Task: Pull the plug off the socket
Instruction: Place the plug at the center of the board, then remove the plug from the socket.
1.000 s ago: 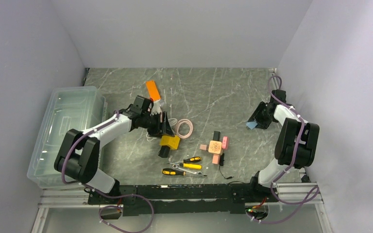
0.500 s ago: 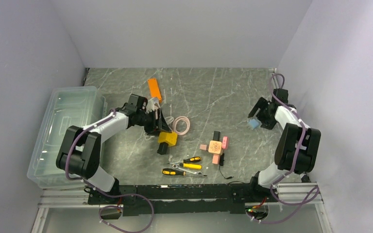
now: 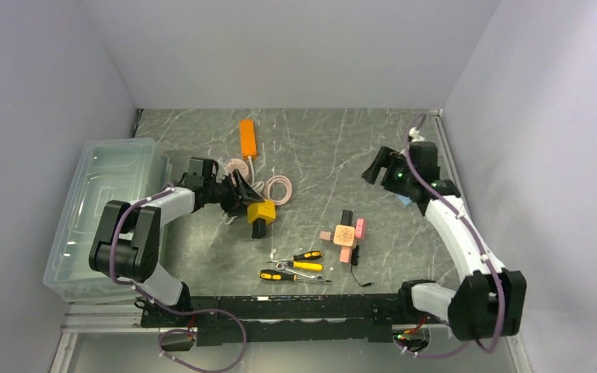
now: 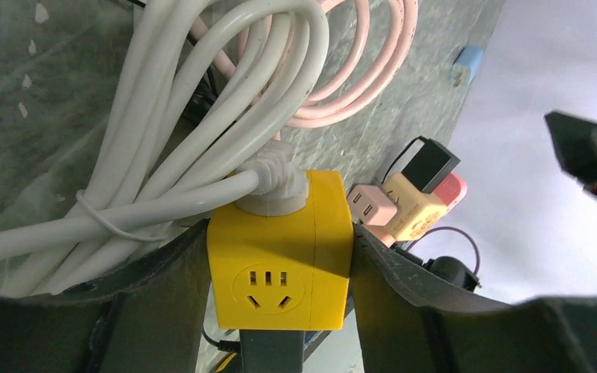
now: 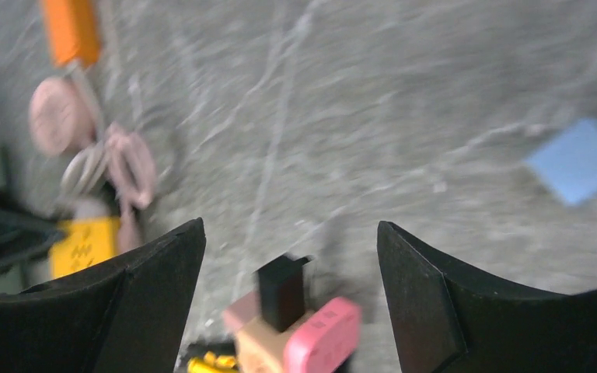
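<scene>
One yellow socket (image 4: 280,264), black plug (image 3: 258,230)

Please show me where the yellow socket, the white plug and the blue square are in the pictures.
yellow socket (image 4: 280,249): left wrist view, on its front face above the holes.
white plug (image 4: 276,183): left wrist view, on its round body.
blue square (image 5: 579,159): right wrist view, on its middle.

- Yellow cube socket (image 4: 280,256), with a five-hole outlet on the face toward the wrist camera, sits clamped between the fingers of the left gripper (image 3: 250,207), left of the table's centre.
- Its bundled white cord (image 4: 163,148) enters one face through a white collar.
- Black plug (image 3: 258,228) is seated in the cube's near face and sticks out toward the arm bases.
</scene>
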You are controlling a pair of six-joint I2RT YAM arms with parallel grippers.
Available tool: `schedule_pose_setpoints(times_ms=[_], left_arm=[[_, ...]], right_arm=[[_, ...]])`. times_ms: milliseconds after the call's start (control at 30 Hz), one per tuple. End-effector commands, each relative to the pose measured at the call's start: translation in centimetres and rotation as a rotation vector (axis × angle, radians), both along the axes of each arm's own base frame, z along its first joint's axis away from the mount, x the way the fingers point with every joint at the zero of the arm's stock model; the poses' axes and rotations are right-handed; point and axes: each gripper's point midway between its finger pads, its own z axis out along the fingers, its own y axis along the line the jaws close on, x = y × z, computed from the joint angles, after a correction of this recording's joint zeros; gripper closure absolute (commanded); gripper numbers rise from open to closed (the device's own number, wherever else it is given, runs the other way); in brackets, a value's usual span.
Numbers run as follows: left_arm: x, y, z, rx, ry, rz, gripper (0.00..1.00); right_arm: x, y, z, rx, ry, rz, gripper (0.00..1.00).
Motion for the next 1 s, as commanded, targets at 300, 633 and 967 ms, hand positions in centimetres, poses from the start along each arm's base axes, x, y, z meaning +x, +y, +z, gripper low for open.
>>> schedule_pose_setpoints(times_ms=[300,633,967], left_arm=[[5.8,0.5,5.4,-0.171,-0.156,0.33,1.0],[5.8,0.4,5.5,-0.166,-0.182,0.309,1.0],[5.3,0.6,6.1,-0.158,-0.206,0.297,1.0]], right_arm=[[-3.7,18.2,2.9,0.236,-0.148,0.284,0.21],[-6.1,29.2,-1.0,0.168,-0.109,0.482,0.37],[-6.1,31.9,-4.5,0.038,-0.061,0.436,0.37]])
